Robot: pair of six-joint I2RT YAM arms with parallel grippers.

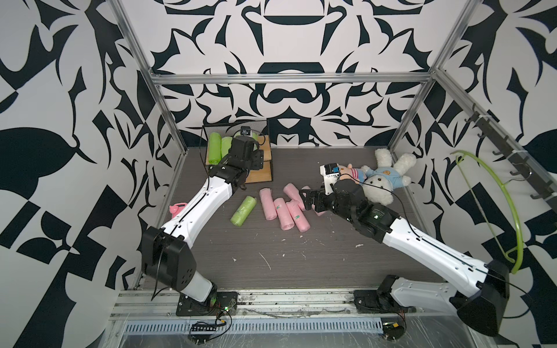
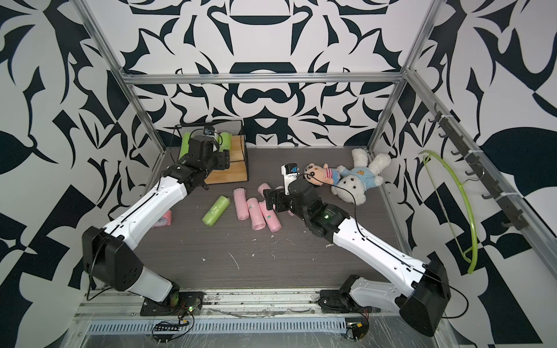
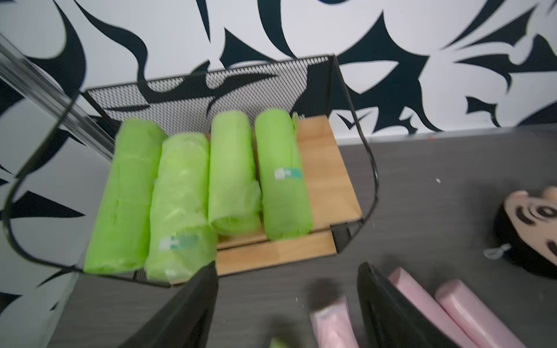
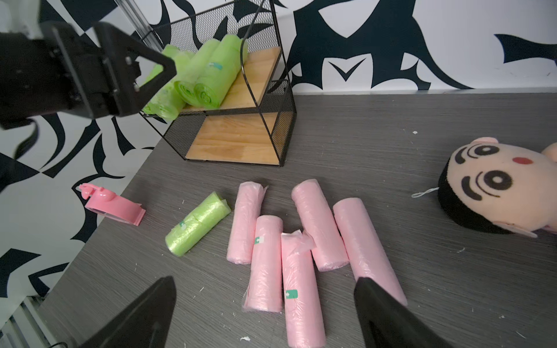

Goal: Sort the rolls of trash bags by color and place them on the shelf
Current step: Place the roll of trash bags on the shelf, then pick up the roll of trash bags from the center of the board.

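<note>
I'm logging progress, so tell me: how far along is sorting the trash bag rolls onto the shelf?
Done: four green rolls lie side by side on the upper board of the shelf. In hand: nothing; the left gripper is open by the shelf, the right gripper open above the pink rolls. Left: one green roll and all five pink rolls lie on the table; the lower board is bare.

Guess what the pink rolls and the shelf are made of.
Pink rolls: thin plastic film, glossy and crinkled; wrinkle highlights and a loose flap at one end. Shelf: boards look like pale wood, matte, with grain lines; possibly laminate. Its mesh back: likely black-coated metal, thin enough to see the wall pattern through.
</note>
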